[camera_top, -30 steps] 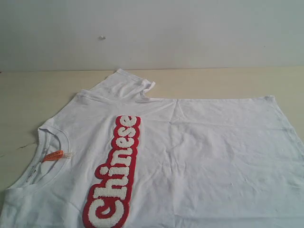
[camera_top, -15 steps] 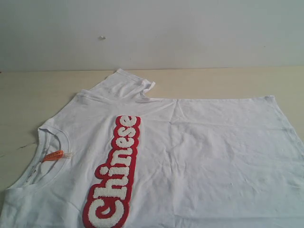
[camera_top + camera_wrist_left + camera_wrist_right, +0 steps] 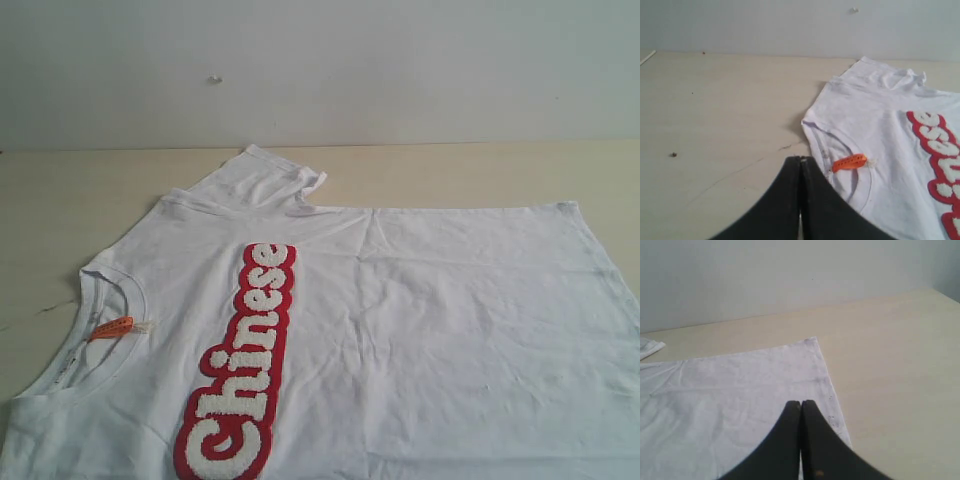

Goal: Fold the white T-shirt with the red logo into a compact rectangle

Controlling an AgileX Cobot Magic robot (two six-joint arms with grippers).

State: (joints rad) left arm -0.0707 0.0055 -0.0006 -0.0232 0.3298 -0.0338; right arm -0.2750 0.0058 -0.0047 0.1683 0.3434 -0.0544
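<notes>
The white T-shirt [image 3: 400,330] lies flat and spread on the table, its neck to the left and its hem to the right. The red logo [image 3: 243,365] with fluffy white letters runs across its chest. An orange neck tag [image 3: 111,328] sits inside the collar. One sleeve [image 3: 265,175] points toward the back wall. Neither gripper shows in the exterior view. My left gripper [image 3: 800,159] is shut and holds nothing, beside the collar and the neck tag [image 3: 849,162]. My right gripper [image 3: 801,403] is shut and holds nothing, over the T-shirt [image 3: 730,390] near its hem corner.
The pale wooden table [image 3: 60,210] runs back to a white wall [image 3: 320,70]. Bare tabletop shows left of the collar [image 3: 715,115] and beyond the hem [image 3: 890,365]. A thin crack marks the table near the collar [image 3: 785,147].
</notes>
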